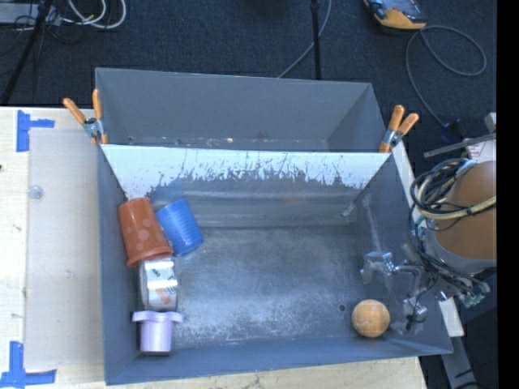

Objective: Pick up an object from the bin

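Your claw hangs low against the right wall of the bin; the brown ball lies just beside it, below and a little to the left in the camera view, close to the bin's near right corner; being round, the ball has no long axis to line up with, so, by your judgement, the coming move turns on a short shift toward that corner; whether the claw stands apart or together you cannot tell; nothing is seen held in it; well apart, along the left wall, lie an orange cup, a blue cup, a small can and a lilac spool; the can carries a label too small to read; no other writing or brand shows.
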Tool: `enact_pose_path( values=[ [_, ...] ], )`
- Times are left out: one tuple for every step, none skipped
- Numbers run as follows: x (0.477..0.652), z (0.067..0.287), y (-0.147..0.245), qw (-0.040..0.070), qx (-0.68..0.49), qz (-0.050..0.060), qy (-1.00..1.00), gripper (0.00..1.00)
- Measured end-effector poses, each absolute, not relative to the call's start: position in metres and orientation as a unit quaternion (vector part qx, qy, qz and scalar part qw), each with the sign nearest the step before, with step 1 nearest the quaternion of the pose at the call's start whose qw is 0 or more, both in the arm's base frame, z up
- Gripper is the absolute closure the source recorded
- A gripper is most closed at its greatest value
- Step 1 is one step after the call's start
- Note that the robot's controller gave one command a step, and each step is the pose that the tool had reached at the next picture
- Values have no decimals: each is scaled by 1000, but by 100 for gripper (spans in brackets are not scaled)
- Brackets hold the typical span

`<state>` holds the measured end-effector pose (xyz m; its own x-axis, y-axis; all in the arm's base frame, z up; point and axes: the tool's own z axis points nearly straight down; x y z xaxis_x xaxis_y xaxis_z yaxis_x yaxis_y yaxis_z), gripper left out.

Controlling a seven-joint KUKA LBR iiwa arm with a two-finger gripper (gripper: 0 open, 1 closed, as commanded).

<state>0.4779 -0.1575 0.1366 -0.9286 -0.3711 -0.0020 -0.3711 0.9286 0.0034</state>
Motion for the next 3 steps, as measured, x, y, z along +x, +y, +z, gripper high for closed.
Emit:
enact_pose_path(
  values=[
    [481, 76, -156, 6, -275, 1, 962, 0],
    [481, 70, -157, 3, -161, 3, 987, 100],
    [481, 70, -157, 3, -162, 3, 987, 100]
  ],
)
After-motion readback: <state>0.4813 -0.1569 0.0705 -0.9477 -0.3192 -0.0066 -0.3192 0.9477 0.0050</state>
